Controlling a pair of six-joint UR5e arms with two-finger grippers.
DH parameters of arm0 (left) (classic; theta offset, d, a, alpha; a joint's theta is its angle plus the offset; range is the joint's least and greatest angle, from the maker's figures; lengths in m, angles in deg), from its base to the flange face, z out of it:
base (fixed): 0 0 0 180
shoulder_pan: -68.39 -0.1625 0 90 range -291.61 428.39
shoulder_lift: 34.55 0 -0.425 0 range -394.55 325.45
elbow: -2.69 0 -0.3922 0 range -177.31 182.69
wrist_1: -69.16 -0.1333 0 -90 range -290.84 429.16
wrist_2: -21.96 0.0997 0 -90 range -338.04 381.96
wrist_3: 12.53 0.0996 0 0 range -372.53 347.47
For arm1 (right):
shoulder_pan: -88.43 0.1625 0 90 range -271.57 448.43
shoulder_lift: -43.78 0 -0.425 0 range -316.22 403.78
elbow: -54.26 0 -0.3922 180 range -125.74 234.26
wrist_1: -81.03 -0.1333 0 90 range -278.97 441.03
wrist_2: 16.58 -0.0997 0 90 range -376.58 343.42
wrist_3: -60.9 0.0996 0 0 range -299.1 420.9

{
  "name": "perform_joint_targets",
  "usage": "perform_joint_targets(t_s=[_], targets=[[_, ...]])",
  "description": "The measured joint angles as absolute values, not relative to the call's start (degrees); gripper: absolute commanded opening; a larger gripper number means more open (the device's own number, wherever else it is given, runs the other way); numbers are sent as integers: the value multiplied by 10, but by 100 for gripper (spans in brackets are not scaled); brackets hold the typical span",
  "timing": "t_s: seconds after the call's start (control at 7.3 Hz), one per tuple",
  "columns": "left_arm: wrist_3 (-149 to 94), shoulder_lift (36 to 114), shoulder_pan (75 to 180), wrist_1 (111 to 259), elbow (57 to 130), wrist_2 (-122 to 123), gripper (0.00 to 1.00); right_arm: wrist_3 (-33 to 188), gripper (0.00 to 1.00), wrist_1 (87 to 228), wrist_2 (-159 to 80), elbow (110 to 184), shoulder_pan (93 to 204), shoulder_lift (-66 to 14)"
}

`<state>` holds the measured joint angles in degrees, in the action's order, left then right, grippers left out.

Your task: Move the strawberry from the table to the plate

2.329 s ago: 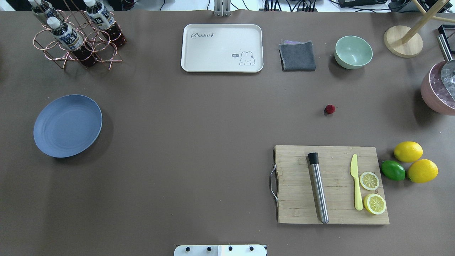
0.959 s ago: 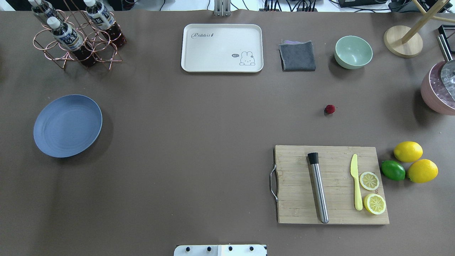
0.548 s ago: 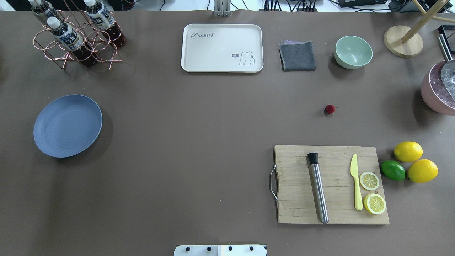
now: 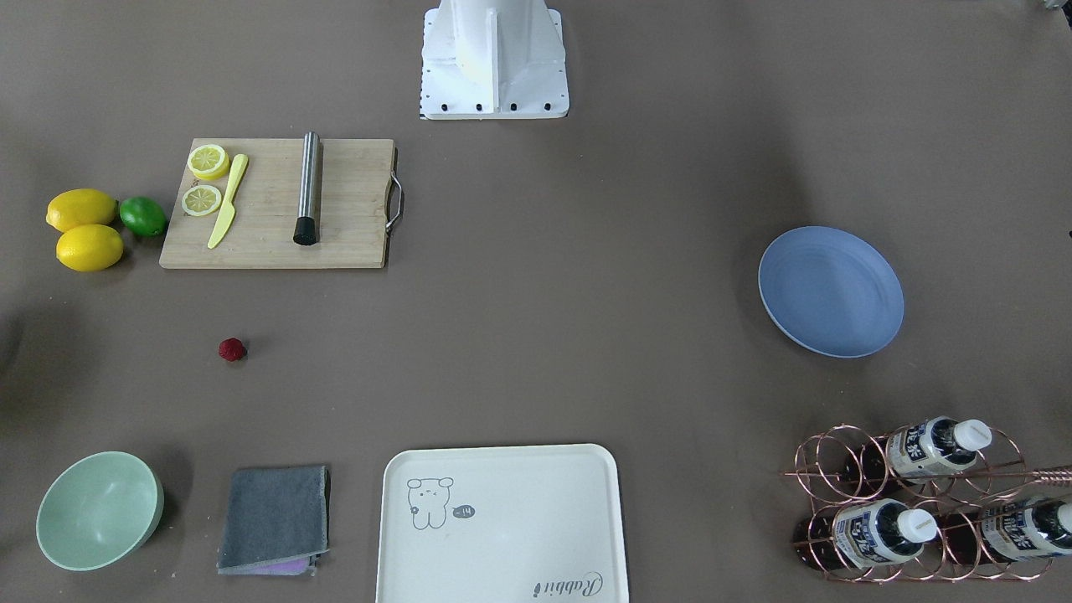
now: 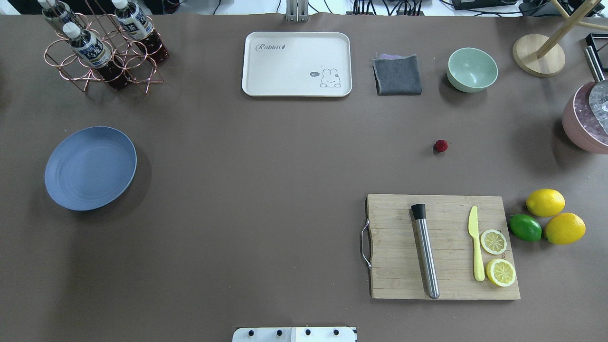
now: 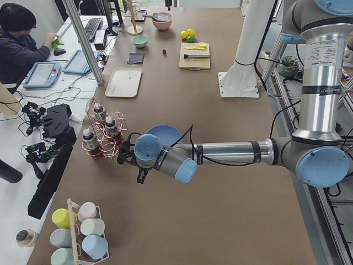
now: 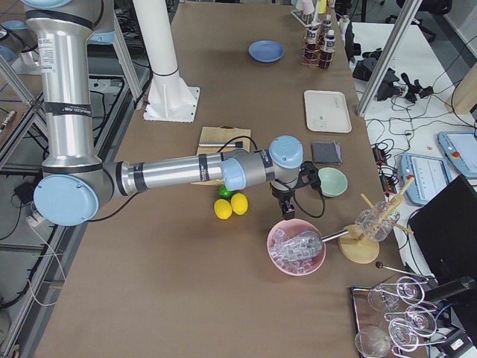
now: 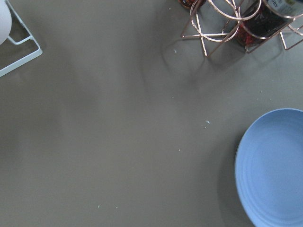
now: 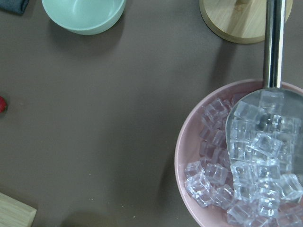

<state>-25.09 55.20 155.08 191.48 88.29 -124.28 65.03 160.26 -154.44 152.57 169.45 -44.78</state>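
Near the plate (image 5: 90,167) the left gripper (image 6: 131,160) is hovering, the right gripper (image 7: 287,211) beside a bowl (image 9: 181,146) holding ice (image 9: 208,175); both are open. The strawberry (image 5: 441,146) is lying on the table (image 5: 266,156).

A long white bench (image 6: 12,141) ran along one side of the room, strewn with cables (image 6: 38,96), tablets (image 6: 44,74) and a keyboard (image 6: 91,26); a slanted aluminium post (image 6: 83,41) crossed it under soft, even light
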Motion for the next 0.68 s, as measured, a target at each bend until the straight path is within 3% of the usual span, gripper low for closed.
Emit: perform_joint_targets(t_s=[0.68], targets=[[-499, 562, 1394, 2121, 809, -1156, 93, 950, 99, 1495, -1440, 1554, 1549, -404]])
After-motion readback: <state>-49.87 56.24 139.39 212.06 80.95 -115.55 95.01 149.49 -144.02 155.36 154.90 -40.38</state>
